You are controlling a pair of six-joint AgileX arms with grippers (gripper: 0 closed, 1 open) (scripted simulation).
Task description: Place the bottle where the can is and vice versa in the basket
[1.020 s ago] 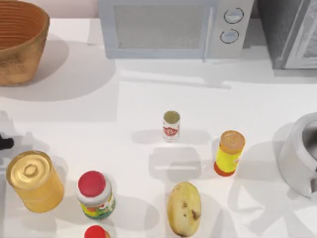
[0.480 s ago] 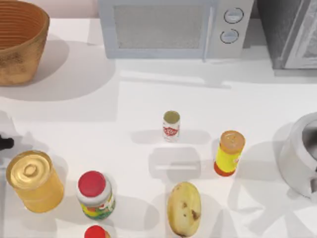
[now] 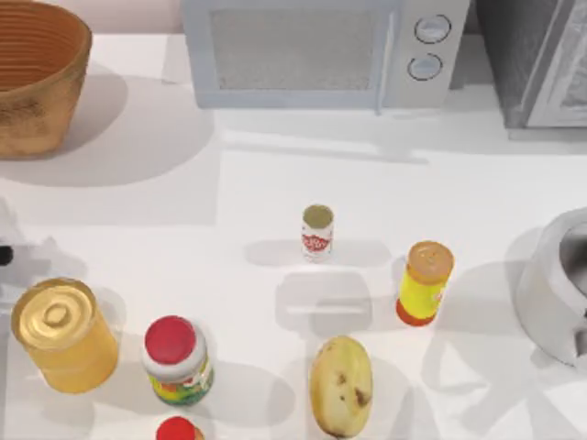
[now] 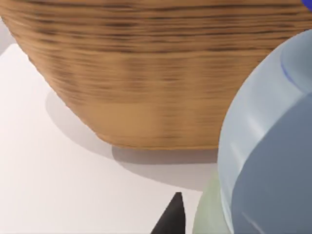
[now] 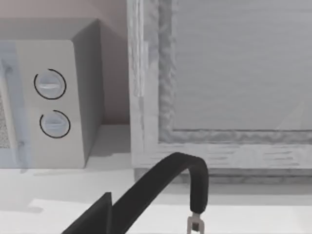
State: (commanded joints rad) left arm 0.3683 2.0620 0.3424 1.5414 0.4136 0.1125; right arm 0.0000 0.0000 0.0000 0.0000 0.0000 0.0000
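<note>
the bottle (image 4: 265,151) is seen very close in the left wrist view, pale bluish with a hint of dark blue at its edge, held up against the ribbed side of the basket (image 4: 146,73). from this it is judged that the bottle is gripped by the left gripper, although the fingers themselves cannot be made out beyond a dark tip (image 4: 171,217), so a firm grip cannot be confirmed. in the top view the basket (image 3: 37,82) sits at the far left corner of the table, and the can (image 3: 317,231) stands upright near the middle, well apart from it.

the step in hand is judged to be the carrying of the bottle. the next move calls for the bottle to be taken right, towards the can's spot, without the large golden can (image 3: 62,335) or the red-capped jar (image 3: 176,359) being knocked.

compared with the earlier frames, the dark piece of the left arm (image 3: 4,256) at the left edge is seen drawn further out of the top view; everything on the table is unchanged. the right arm is parked at the right, facing the grey-framed cabinet; whether its fingers are open cannot be told.
</note>
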